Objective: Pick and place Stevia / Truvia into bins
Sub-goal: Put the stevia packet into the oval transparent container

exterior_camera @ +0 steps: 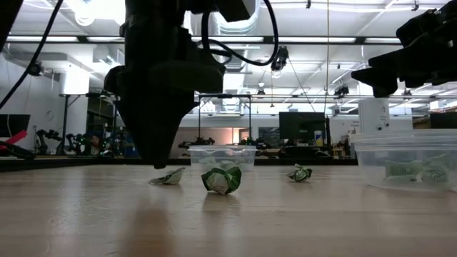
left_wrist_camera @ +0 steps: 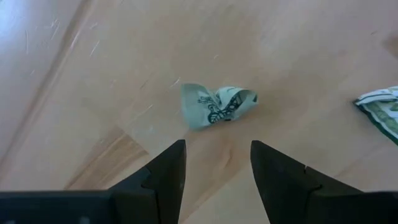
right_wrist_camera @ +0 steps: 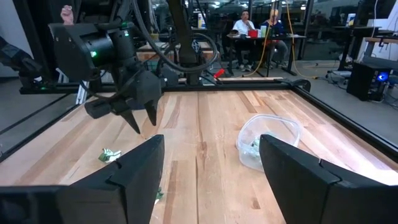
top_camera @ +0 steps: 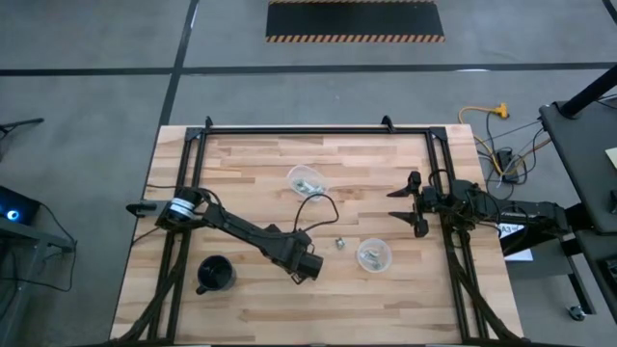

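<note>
A Stevia packet (top_camera: pixel 339 243) lies loose at the high view's lower centre, between the left pincer (top_camera: pixel 310 272) and the near bin (top_camera: pixel 374 255). The far bin (top_camera: pixel 307 179) sits above centre, and the right pincer (top_camera: pixel 403 209) waits right, released. Left wrist view — crumpled packet (left_wrist_camera: pixel 217 104) at centre, just beyond the spread, empty fingers (left_wrist_camera: pixel 171 171).

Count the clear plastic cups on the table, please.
2. The first clear cup stands near the middle of the table; the second clear cup stands lower right of it in the high view. None seems hidden.
</note>
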Robot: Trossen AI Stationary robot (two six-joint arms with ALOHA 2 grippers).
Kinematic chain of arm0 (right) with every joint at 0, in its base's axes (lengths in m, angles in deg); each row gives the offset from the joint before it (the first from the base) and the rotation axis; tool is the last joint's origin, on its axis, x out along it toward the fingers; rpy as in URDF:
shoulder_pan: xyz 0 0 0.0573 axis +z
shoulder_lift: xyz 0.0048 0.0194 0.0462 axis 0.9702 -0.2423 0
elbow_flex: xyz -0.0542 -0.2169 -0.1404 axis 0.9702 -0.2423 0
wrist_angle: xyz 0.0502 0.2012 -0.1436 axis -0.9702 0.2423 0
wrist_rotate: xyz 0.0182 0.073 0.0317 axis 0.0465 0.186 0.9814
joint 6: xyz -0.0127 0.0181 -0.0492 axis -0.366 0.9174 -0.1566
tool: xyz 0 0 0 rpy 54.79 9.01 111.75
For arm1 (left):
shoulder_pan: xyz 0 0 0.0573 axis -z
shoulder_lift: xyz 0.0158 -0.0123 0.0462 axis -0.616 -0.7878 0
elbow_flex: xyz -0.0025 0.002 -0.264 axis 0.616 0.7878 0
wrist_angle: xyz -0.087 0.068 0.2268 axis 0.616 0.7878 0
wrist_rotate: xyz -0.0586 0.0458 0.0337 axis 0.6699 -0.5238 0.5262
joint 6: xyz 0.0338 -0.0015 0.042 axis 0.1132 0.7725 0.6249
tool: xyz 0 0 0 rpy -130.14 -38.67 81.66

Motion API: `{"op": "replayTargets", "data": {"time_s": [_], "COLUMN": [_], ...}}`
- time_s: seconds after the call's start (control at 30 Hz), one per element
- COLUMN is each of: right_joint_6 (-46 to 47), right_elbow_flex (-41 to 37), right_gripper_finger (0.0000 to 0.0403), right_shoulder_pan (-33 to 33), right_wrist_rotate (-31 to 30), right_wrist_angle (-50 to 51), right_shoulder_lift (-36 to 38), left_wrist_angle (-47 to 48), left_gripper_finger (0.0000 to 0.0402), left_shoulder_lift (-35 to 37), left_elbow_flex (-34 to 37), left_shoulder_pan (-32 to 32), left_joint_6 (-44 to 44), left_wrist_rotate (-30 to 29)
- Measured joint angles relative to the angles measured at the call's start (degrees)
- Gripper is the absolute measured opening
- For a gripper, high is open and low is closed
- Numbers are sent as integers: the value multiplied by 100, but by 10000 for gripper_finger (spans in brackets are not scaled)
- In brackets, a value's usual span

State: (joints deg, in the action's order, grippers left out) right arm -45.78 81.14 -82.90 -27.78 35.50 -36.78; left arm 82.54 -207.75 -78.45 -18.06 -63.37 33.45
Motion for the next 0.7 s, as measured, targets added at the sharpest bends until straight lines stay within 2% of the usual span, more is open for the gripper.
{"op": "replayTargets", "data": {"time_s": [0.7], "right_joint_6": [2], "right_elbow_flex": [0], "right_gripper_finger": [256], "right_shoulder_pan": [0], "right_wrist_rotate": [2], "right_wrist_angle": [0], "right_shoulder_lift": [0], "left_wrist_angle": [-153], "left_gripper_finger": [163], "left_shoulder_lift": [1], "left_elbow_flex": [4], "left_shoulder_pan": [-18], "left_joint_6": [3], "left_wrist_rotate": [-17]}}
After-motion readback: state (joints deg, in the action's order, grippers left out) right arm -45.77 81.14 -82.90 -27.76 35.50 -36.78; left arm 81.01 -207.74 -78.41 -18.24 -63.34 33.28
